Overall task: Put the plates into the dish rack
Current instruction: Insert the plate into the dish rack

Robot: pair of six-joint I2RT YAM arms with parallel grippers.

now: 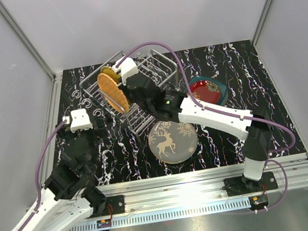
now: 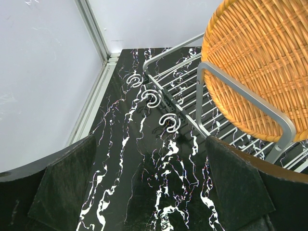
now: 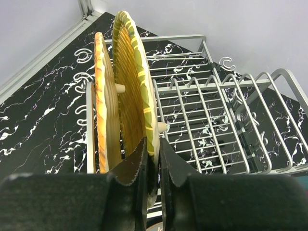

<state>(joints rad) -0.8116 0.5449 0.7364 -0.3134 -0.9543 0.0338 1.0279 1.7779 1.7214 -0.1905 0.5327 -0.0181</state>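
At the dish rack (image 1: 158, 65), right jaws pinch a green-rimmed plate (image 3: 132, 96).

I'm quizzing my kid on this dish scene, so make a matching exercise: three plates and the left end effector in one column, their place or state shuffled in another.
1 reindeer plate
2 red plate
3 green-rimmed plate
4 left end effector

A open above the table
B pinched by the right end effector
C on the teal plate
D flat on the table

Pairs: 1-D, 2-C, 3-B, 4-A
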